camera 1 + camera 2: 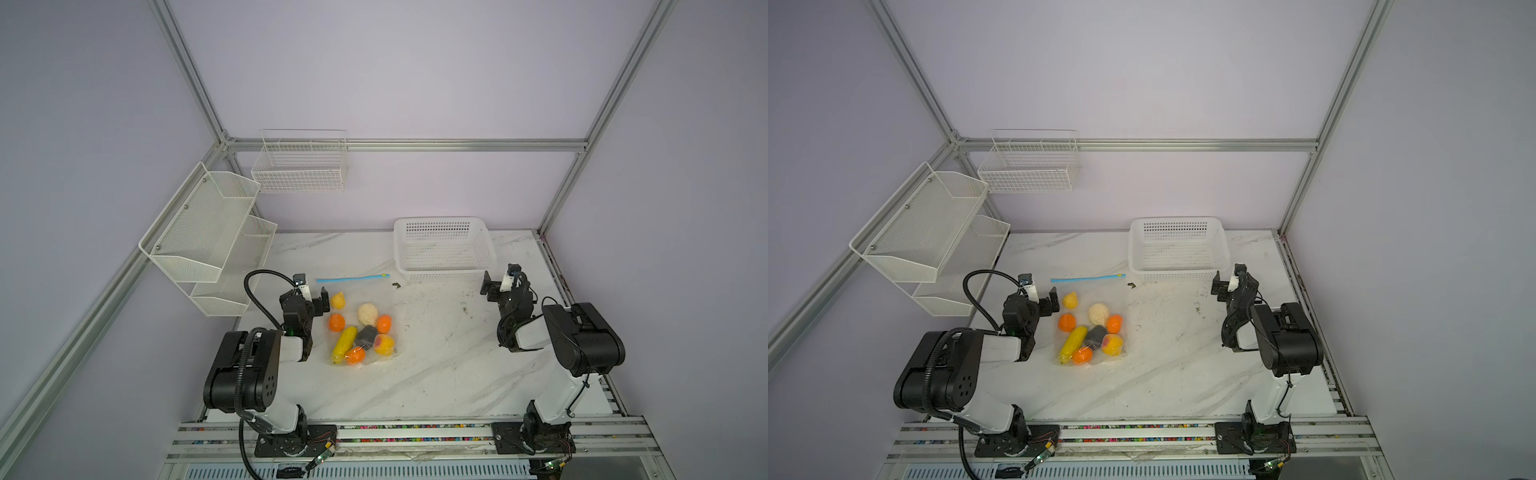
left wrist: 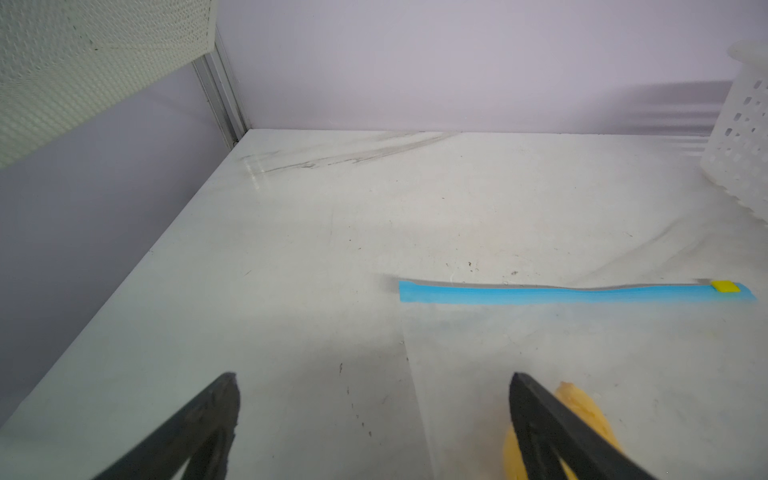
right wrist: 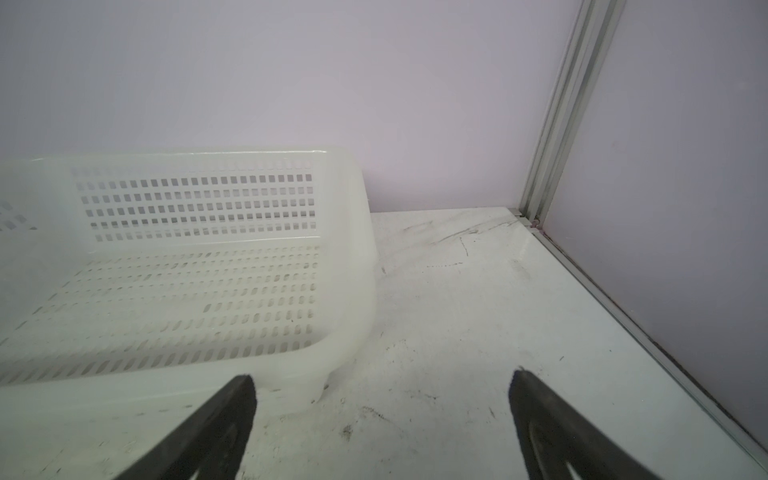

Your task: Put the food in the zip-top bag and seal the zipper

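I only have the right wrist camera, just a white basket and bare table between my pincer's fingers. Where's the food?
Observer: All eight pieces of food lie within the zip-top bag, flat on the table, left of the basket in both top views.
Operator: Is the zipper closed?
Observer: The blue zipper lies flat, its yellow tab at the end nearer the basket; I cannot tell whether it is fully sealed.
Operator: And the left arm?
Observer: The left pincer is open and holds nothing, at the bag's left edge near a yellow fruit.
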Robot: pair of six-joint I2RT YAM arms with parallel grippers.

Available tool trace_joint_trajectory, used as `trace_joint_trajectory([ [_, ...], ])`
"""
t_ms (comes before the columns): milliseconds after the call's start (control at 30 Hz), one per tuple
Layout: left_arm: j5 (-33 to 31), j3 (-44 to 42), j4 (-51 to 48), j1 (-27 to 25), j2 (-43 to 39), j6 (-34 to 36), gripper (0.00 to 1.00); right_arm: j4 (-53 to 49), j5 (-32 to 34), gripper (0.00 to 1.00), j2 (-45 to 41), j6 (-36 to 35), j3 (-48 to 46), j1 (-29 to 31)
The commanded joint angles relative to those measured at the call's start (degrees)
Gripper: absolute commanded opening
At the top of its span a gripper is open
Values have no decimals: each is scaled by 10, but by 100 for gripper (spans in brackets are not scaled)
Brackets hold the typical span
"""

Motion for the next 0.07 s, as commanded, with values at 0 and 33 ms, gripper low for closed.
trace_joint_trajectory([
  [0, 3, -16, 29, 2, -9, 11, 100, 12, -13, 97, -9, 8, -6, -4],
  [33, 1, -15, 27, 2, -10, 9, 100, 12, -13, 97, -10, 8, -6, -3],
])
